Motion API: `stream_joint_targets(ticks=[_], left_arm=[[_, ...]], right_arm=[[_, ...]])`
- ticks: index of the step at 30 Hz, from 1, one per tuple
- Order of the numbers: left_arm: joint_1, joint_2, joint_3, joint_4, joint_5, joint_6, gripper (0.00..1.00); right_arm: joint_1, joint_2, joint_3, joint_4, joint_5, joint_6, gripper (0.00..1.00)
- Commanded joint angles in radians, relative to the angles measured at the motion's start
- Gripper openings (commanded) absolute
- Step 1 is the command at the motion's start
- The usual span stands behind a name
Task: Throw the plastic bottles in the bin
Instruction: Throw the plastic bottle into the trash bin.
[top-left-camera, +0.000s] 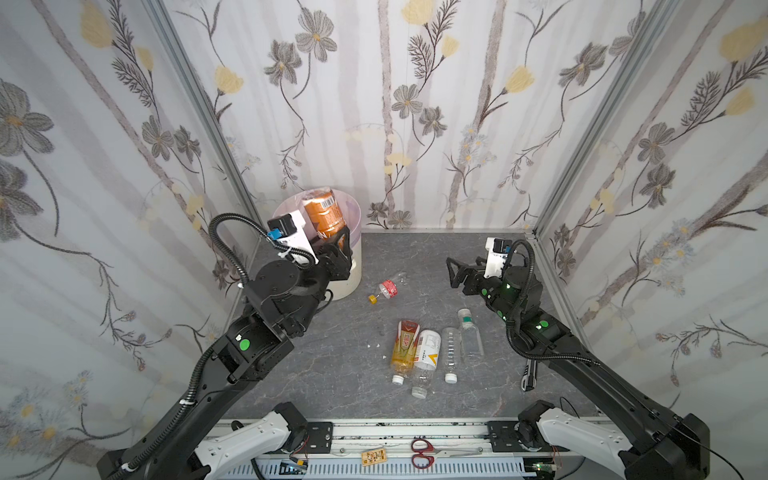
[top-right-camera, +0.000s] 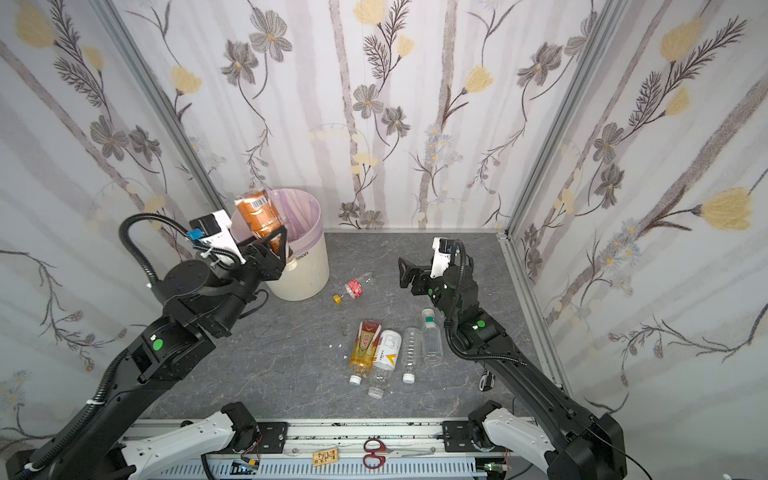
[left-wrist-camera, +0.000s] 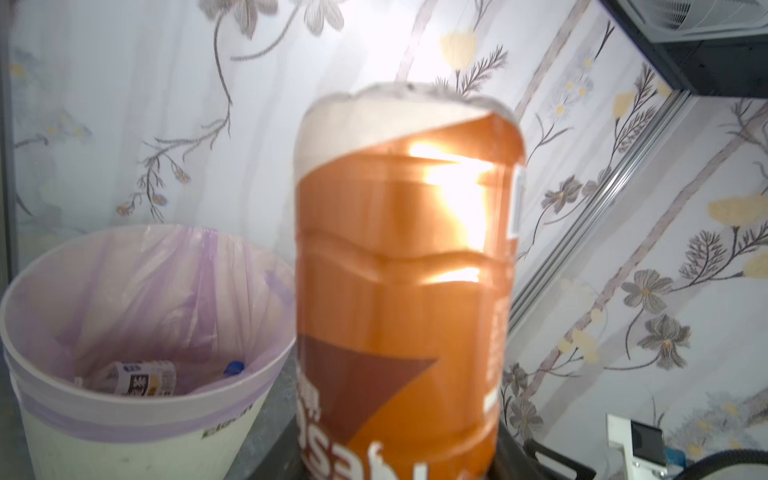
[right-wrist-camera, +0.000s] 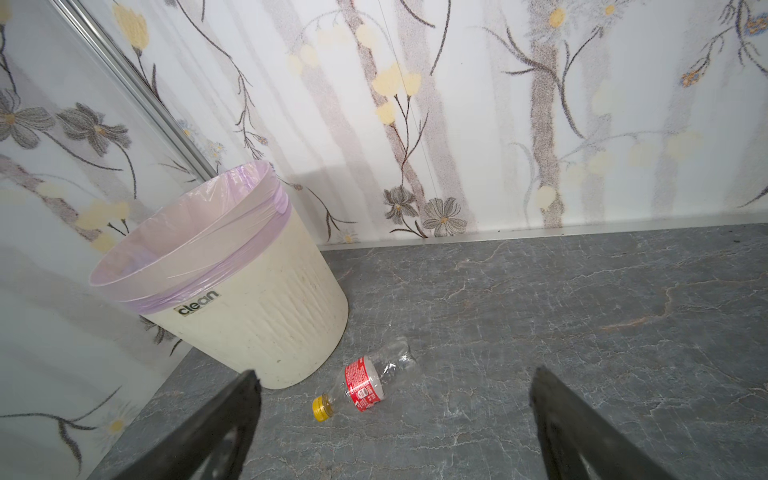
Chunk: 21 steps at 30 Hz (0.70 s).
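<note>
As left claw (top-left-camera: 334, 245) grips bottle (top-left-camera: 324, 212), right claw (top-left-camera: 452, 272) gapes.

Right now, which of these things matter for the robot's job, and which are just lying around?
Job: bin; orange bottle held near it; red-label bottle; orange-label bottle; white-label bottle; ribbed clear bottle; green-band bottle; labelled bottle inside the bin.
Lying about: scissors; utility knife; small tan board.
</note>
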Motion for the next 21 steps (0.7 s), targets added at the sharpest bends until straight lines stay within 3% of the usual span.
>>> stream_joint_targets(ticks=[1, 4, 7, 10, 15, 21], left_arm=[[0.015, 0.026, 0.055, 0.135, -0.101, 0.145, 0.48], [0.088, 0.087, 0.107, 0.193, -0.121, 0.187, 0.48], [0.257, 0.19, 0.187, 0.187, -0.077, 0.121, 0.56], [0.444, 0.33, 0.312, 0.027, 0.051, -0.083, 0.98], [0.494, 0.468, 0.333, -0.072, 0.172, -0.159, 1.0], [0.489, 0.42, 0.325, -0.065, 0.261, -0.186, 1.0]], right_arm=[[0.001, -0.013, 0.01, 0.013, -0.009, 0.006, 1.0], [0.003, -0.02, 0.009, 0.008, -0.003, 0.005, 1.0], [0.003, -0.018, 0.01, 0.009, -0.011, 0.005, 1.0], [0.007, -0.019, 0.004, 0.011, -0.018, 0.012, 1.0], [0.011, -0.067, -0.031, 0.008, -0.003, 0.009, 1.0], [0.01, -0.084, -0.045, -0.006, 0.011, -0.011, 1.0]])
